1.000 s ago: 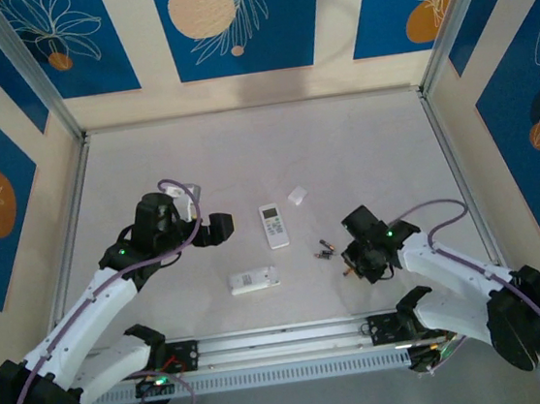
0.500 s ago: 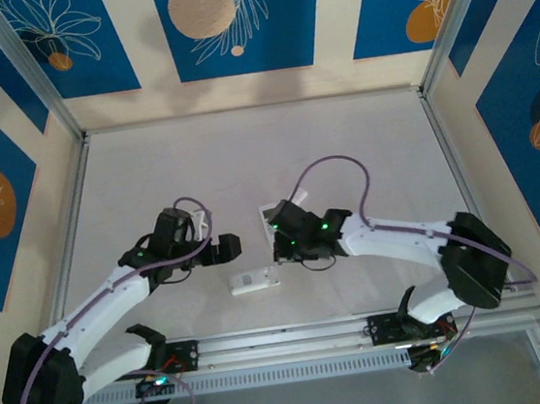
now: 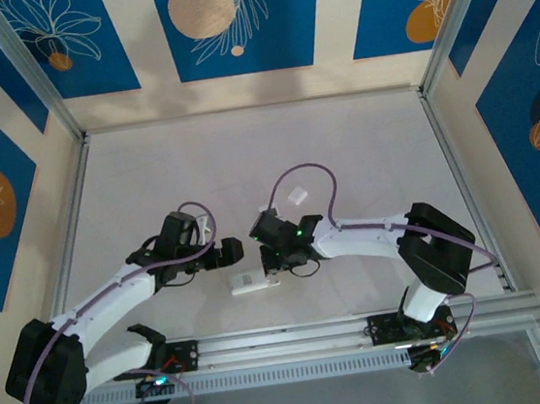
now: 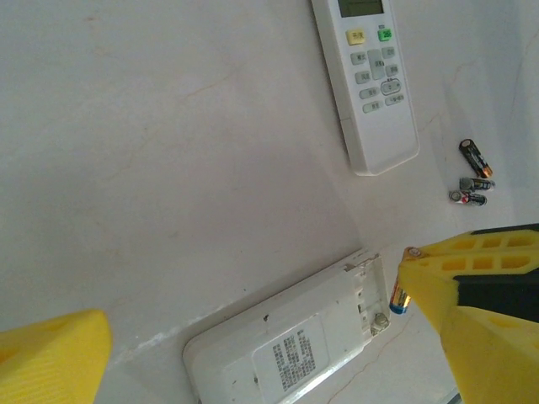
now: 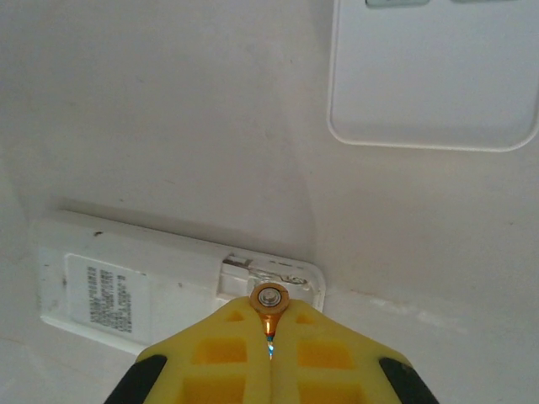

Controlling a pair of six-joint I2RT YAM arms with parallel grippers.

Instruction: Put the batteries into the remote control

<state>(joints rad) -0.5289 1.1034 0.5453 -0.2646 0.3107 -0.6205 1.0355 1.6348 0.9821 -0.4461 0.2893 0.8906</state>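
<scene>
Since a second ago our right end effector (image 3: 270, 256) has swung from beside the loose batteries (image 4: 470, 177) to the face-down remote (image 5: 126, 286), clenched on an orange-gold battery (image 5: 269, 297) that pokes from its tips right at the open compartment (image 5: 271, 273). We judge the cell should be laid flat along the slot and pressed down, while our left end effector (image 3: 231, 252), released wide just to its left, could steady the remote. Below lies a pale, hairline-cracked worktop (image 3: 343, 155), with a face-up remote (image 4: 366, 80) beyond the tips and blue-and-cream patterned walls (image 3: 230, 21) around.
</scene>
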